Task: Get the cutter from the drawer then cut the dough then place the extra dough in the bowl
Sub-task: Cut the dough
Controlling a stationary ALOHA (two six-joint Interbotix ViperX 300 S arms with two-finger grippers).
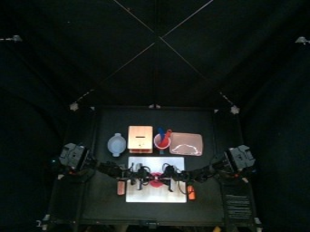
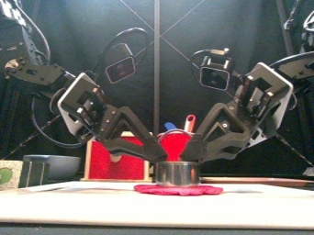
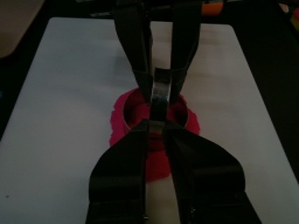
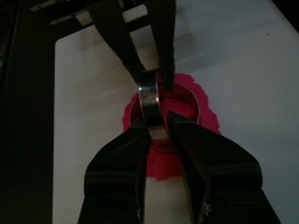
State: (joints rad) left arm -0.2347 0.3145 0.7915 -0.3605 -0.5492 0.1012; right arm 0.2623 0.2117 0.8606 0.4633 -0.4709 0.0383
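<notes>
The left pincer has its fingers loosely either side of one end of the cutter's handle. The right pincer has its fingers loosely either side of the handle's other end, so both are at the same metal ring, tip almost facing tip. Directly under the tips the cutter is standing upright on the red dough, which is lying flat on the white cutting board.

The cutting step seems to be under way. Whether the rim is reaching the board cannot be told. To do it well, both arms should be pressing straight down with equal force and keeping the ring level, so that neither side is riding up and leaving a hinge of dough.

Bare board is showing all round the pincers, and the dough is sitting well clear of its edges. Beyond the pincers, toward the back, the red cup and the wooden box are standing off the board. The bowl is waiting on the left arm's side. The arms are crowding each other, so the freest way out is looking like straight up.
</notes>
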